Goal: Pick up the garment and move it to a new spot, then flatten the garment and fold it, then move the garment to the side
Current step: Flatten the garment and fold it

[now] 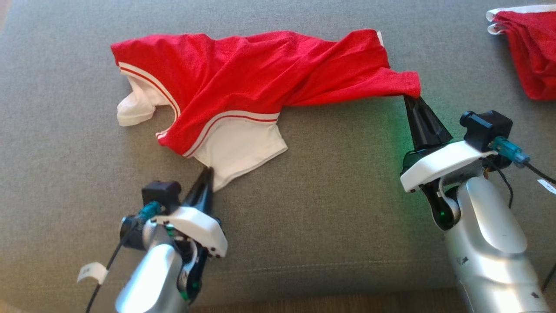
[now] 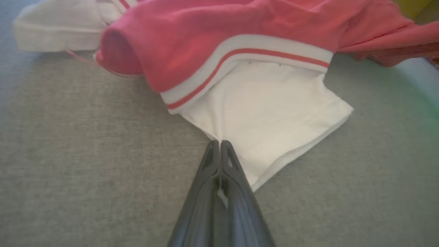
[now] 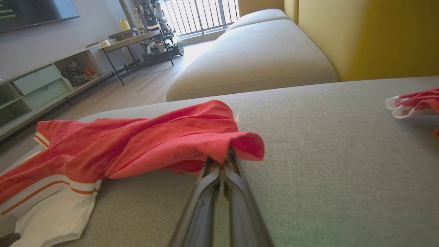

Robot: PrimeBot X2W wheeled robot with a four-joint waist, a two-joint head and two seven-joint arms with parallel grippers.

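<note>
Near the middle of the grey woven sofa cushion [image 1: 325, 226], the left gripper [image 1: 209, 171] is pinched together on the white cotton sleeve [image 1: 243, 148] of the red mesh jersey [image 1: 243, 78] with white striped trim, and the cloth puckers at its tips. Further right, the right gripper [image 1: 412, 99] is clamped on a red hem corner that seems to ride a little off the cushion. Between the two grips the jersey lies crumpled and twisted across the cushion's middle.

Flattening looks to be the step in hand. I judge it best to draw the two grips apart evenly and low, so the twist unrolls without the thin sleeve slipping free. The other white sleeve [image 1: 134, 111] is bunched at the far left and may need a separate tug. At the far right corner, a second red-and-white folded garment [image 1: 530, 56] lies well apart, though a wide rightward sweep could reach it.
</note>
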